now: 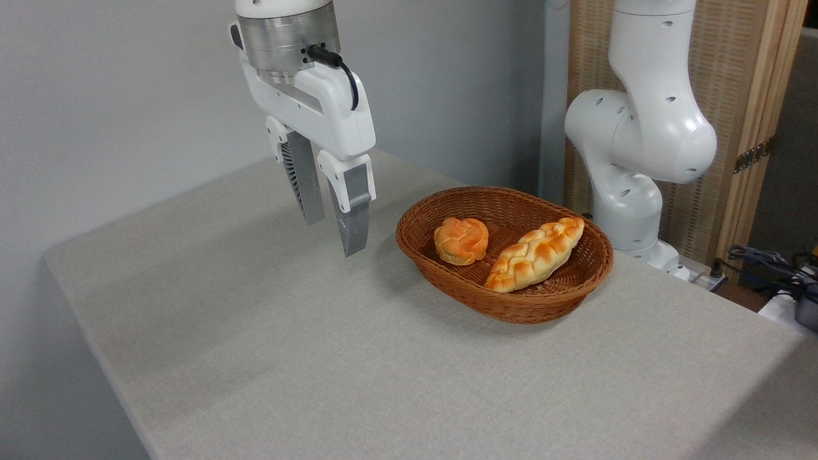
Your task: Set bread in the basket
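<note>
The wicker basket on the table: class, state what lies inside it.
Inside the basket lie a long braided bread and a small round knotted bun, apart from each other. The basket floor around them is bare.

I see the bread (535, 254), a long braided loaf with pointed ends, a golden-orange crust and paler yellow sides, lying inside the basket (578, 287) on its right half. It runs on a slant, one tip up near the far right rim and the other down toward the front wall. The basket is oval, shallow, reddish-brown wicker with a thick braided rim, and I see it sitting flat on the table.
</note>
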You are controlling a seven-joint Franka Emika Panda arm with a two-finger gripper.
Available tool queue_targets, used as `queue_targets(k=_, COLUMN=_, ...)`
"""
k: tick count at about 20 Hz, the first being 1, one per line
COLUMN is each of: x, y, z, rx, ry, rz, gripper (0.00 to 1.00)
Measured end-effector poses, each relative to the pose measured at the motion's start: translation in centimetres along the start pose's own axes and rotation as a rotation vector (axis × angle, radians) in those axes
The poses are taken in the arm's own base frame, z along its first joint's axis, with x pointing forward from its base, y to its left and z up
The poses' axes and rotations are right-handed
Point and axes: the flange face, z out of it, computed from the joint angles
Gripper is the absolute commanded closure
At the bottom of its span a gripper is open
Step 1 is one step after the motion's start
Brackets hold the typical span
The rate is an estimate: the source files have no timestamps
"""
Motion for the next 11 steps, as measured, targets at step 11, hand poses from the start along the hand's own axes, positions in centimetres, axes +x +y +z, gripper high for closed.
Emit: queue_targets(k=11, x=-0.58, y=-0.58, z=-0.04, rx=0.001, ry=0.0, rz=-0.016, gripper=0.0)
